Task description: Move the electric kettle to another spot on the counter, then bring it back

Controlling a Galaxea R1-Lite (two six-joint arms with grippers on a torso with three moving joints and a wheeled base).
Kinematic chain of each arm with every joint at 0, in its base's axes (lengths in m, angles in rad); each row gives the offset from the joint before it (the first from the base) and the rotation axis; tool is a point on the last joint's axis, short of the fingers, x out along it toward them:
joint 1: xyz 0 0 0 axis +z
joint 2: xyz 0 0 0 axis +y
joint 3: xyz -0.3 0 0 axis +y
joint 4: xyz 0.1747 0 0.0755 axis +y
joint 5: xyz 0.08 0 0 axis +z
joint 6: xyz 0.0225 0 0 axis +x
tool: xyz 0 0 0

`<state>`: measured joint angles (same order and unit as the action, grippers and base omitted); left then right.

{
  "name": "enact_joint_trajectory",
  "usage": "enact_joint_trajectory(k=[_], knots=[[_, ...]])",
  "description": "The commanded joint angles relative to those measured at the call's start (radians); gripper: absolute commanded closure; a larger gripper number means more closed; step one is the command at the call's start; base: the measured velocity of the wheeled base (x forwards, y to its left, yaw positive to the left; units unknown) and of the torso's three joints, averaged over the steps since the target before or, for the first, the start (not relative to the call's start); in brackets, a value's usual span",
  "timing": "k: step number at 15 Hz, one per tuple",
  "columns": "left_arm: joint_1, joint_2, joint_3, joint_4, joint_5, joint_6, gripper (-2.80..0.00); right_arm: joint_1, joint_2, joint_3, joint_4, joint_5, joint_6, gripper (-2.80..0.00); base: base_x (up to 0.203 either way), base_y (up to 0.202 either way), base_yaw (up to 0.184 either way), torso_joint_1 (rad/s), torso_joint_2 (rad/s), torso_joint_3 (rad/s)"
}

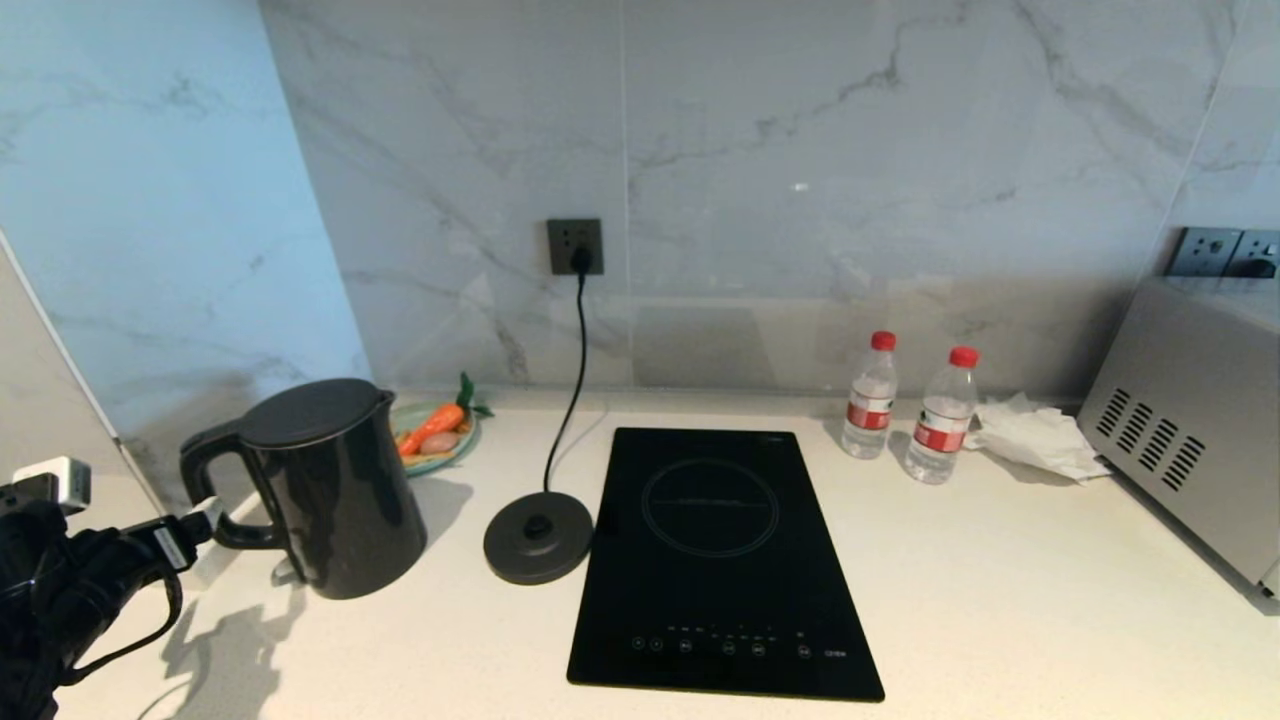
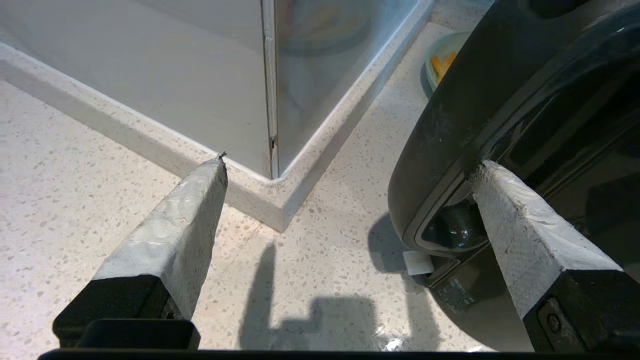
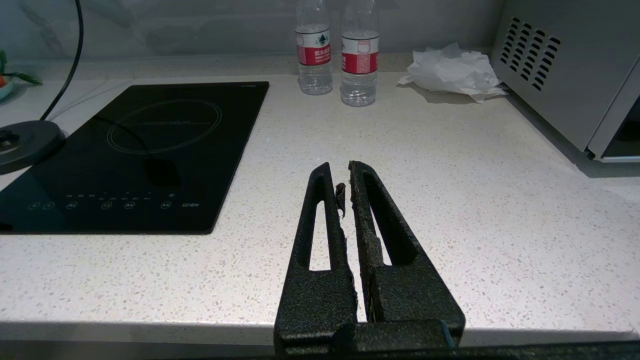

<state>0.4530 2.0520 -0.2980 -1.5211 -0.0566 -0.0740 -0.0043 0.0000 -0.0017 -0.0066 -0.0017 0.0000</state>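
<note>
A: Checking obscured items: left gripper (image 2: 350,165) is cut off at the head view's edge; its taped fingers (image 2: 170,235) stand wide apart, released, one against the kettle (image 1: 335,490) handle.

B: Kettle location?

A: Upright on the counter (image 1: 1000,600), near its left rear corner, off the round base (image 1: 538,537). Plate (image 1: 440,462) behind holds a carrot (image 1: 432,427). Right gripper (image 3: 345,185) is clenched, empty.

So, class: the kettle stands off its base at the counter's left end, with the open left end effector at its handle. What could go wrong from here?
1. One finger of the left end effector touches the electric kettle handle; withdrawing could nudge it.
2. The plate sits close behind and could be bumped.
3. On the return, the cord by the base could snag.
</note>
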Motion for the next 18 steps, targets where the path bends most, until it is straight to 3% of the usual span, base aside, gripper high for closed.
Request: enact_joint_trajectory(k=[1,9,12,15,18], knots=[[0.000,-0.041,0.017,-0.009,-0.004,-0.001,-2.80,0.000,0.000,0.000,-0.001,0.000,0.000,0.00,0.000,0.000,0.000,0.000,0.00,0.000],[0.001,-0.121,0.117,-0.009,-0.083,-0.005,-2.80,0.000,0.000,0.000,0.000,0.000,0.000,0.00,0.000,0.000,0.000,0.000,0.00,0.000],[0.001,-0.151,0.119,-0.009,-0.093,-0.050,-2.80,0.001,0.000,0.000,-0.001,0.000,0.000,0.00,0.000,0.000,0.000,0.000,0.00,0.000],[-0.001,-0.207,0.130,-0.009,-0.153,-0.076,-2.80,0.000,0.000,0.000,0.000,0.000,0.000,0.00,0.000,0.000,0.000,0.000,0.00,0.000],[-0.052,-0.276,0.144,-0.009,-0.167,-0.104,-2.80,0.000,0.000,0.000,0.000,0.000,0.000,0.00,0.000,0.000,0.000,0.000,0.00,0.000]])
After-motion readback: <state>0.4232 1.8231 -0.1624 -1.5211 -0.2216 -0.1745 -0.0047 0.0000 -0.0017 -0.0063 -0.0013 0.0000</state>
